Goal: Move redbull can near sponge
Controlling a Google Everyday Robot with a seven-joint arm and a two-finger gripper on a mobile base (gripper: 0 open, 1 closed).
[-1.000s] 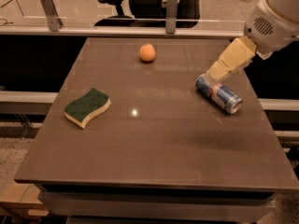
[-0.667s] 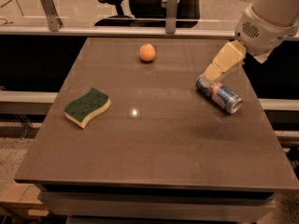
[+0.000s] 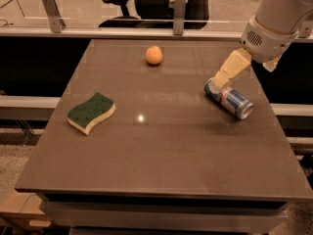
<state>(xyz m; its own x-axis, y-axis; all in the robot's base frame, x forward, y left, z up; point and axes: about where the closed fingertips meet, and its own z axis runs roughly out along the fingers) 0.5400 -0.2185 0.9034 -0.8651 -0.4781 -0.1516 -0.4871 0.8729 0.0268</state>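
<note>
The redbull can (image 3: 229, 99) lies on its side on the right part of the brown table (image 3: 161, 155), with its near end pointing to the front right. My gripper (image 3: 226, 76) hangs just above and behind the can's far left end, close to it or touching it; I cannot tell which. The sponge (image 3: 91, 112), green on top with a pale yellow body, lies flat on the left part of the table, far from the can.
A round orange fruit (image 3: 154, 55) sits at the back middle of the table. A rail with metal posts (image 3: 178, 11) runs behind the table, with an office chair (image 3: 117, 4) beyond it. The table's right edge is close to the can.
My gripper has moved a little to the left and down, towards the can's far end. The can, the sponge and the fruit have not moved.
</note>
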